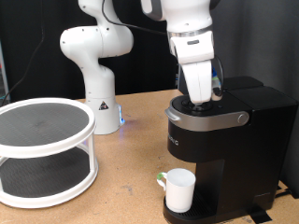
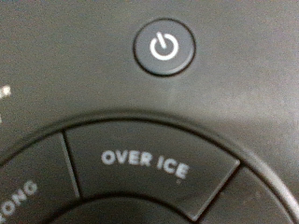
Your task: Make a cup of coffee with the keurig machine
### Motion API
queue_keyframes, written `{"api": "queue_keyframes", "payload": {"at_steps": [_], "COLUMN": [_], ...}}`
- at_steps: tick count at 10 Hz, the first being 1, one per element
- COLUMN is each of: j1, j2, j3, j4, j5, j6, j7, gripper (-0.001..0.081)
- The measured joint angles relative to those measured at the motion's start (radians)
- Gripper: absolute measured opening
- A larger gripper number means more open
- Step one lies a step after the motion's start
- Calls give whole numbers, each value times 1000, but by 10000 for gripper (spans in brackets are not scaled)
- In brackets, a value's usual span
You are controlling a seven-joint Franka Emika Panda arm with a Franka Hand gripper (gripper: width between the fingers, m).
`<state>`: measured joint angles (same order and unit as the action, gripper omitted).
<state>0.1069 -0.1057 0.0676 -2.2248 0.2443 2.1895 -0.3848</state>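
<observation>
The black keurig machine [image 1: 220,140] stands at the exterior view's right, lid down. The white cup [image 1: 178,190] sits on its drip base under the spout, handle towards the exterior view's left. My gripper [image 1: 200,96] is straight above the machine's top, its fingertips down at the button panel. The wrist view is filled by that panel, very close: a round power button [image 2: 164,48] and an "OVER ICE" button [image 2: 148,166]. The fingers do not show in the wrist view.
A white two-tier round rack [image 1: 42,149] with dark mesh shelves stands at the exterior view's left. The white robot base [image 1: 96,70] is behind it. The wooden table [image 1: 126,173] lies between rack and machine.
</observation>
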Motion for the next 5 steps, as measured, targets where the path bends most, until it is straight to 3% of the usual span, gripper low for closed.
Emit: {"api": "queue_keyframes", "payload": {"at_steps": [5], "j1": [0], "j2": [-39], "j3": [-7], "j4": [-22], "j5": [80], "j6": [8], "j7": [-54], "gripper": [4]}}
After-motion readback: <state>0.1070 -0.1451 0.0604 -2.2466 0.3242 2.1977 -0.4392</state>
